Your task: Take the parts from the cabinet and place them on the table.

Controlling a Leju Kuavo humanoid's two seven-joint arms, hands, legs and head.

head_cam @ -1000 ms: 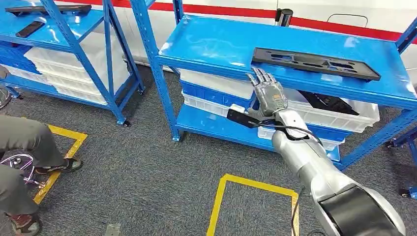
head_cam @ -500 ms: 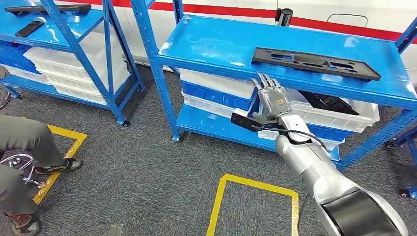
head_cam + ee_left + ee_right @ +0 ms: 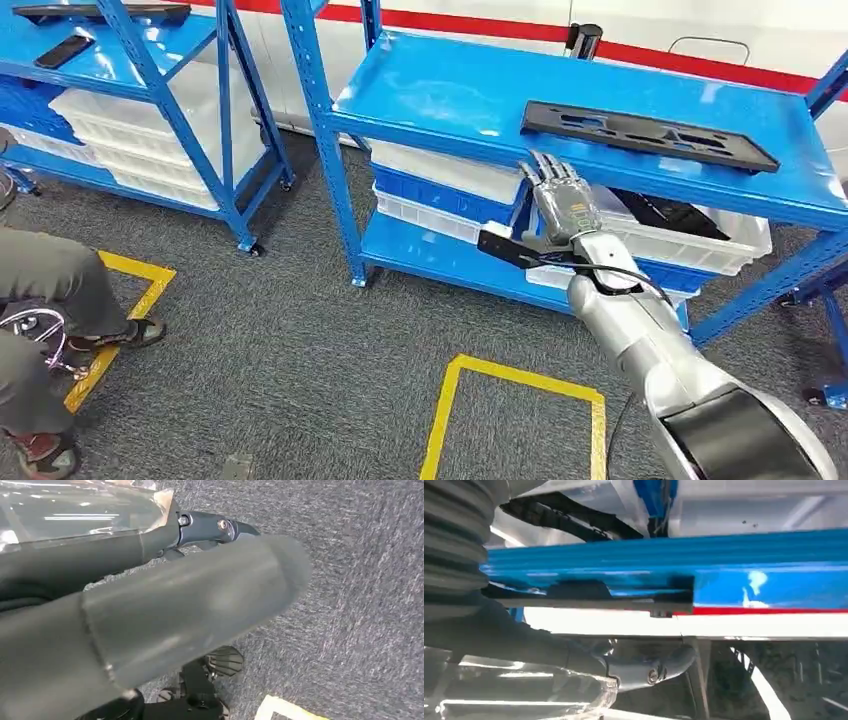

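The right hand (image 3: 560, 200), fingers spread and empty, reaches just under the blue shelf (image 3: 480, 100) front edge. The black part (image 3: 648, 134) lies at its 1 o'clock, seemingly untouched; I cannot tell the left hand's (image 3: 150, 625) fingers

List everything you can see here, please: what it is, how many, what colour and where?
Flat black plastic part: one, black, on the near rack's top shelf.
Blue metal shelf racks: two, blue, on grey carpet.
White plastic bins: several, white, on lower shelves of both racks.
Blue crates: some, blue, stacked between the white bins.
Yellow floor tape squares: two, yellow, on the carpet.
Person's legs: grey trousers, far left.
Right hand: silver, fingers spread, at the shelf's front edge just below the part.
Left hand: grey, over the carpet.
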